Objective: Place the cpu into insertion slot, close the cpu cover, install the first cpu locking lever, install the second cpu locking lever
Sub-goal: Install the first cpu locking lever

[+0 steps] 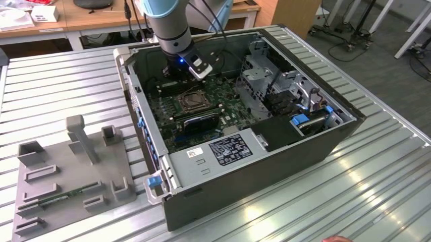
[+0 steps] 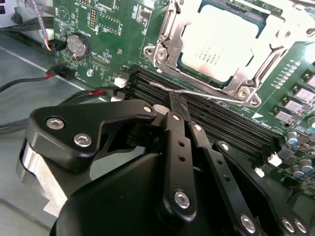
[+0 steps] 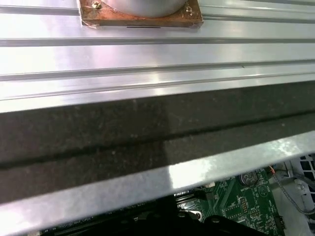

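Note:
The cpu (image 2: 221, 43) lies flat in the insertion slot (image 1: 191, 101), its silver top facing up. The cpu cover (image 2: 166, 45), a silver frame, is down around it. A thin wire cpu locking lever (image 2: 216, 97) runs along the socket edge nearest the memory slots. My gripper (image 2: 178, 104) has its black fingers pinched together on this lever's end. In the exterior view the gripper (image 1: 173, 79) reaches down inside the open computer case, just behind the socket.
Long black memory slots (image 2: 216, 129) lie right beside the lever. A coin battery (image 2: 78, 44) and red and black cables (image 2: 54, 74) sit near the board's edge. The case wall (image 3: 147, 132), a drive cage (image 1: 269, 75) and the power supply (image 1: 225, 148) hem in the board. A grey fixture tray (image 1: 67, 171) rests at the exterior view's left.

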